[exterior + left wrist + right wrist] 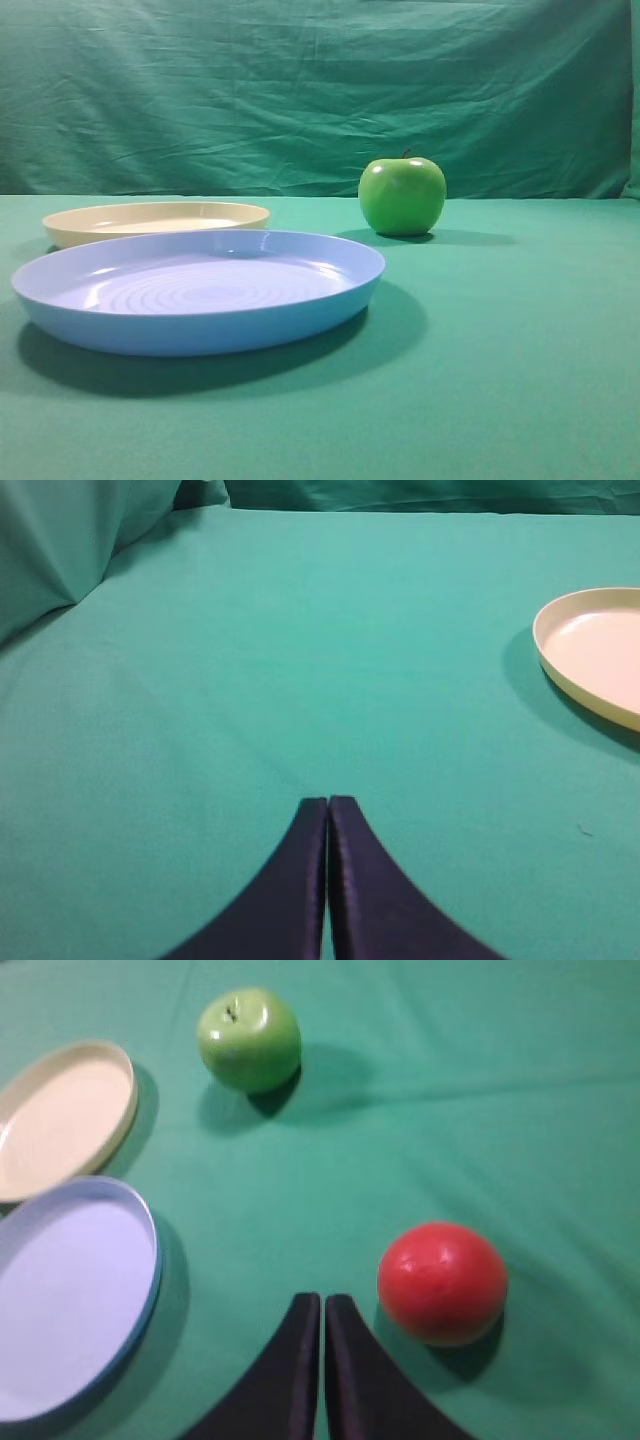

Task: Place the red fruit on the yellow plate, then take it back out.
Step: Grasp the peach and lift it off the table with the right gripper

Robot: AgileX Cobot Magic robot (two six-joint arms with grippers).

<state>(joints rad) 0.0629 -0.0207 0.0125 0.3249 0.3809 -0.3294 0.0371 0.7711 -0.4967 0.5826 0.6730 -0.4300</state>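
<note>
Two plates lie on the green cloth, one yellow plate (62, 1115) and one blue plate (70, 1295), both left of the right gripper (322, 1305), with two fruits, one green apple (249, 1038) ahead and one red fruit (442, 1282) just to its right.

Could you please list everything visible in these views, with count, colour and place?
red fruit: one, red, on the cloth just right of the right hand, on no plate
yellow plate: one, cream-yellow, behind the blue plate, nothing on it
blue plate: one, light blue, front left, nothing on it
apple: one, green, on the cloth behind and right of the plates
cloth: one, green, covering table and backdrop
left hand: one, dark, shut, over bare cloth
right hand: one, dark, shut, between blue plate and red fruit
</note>
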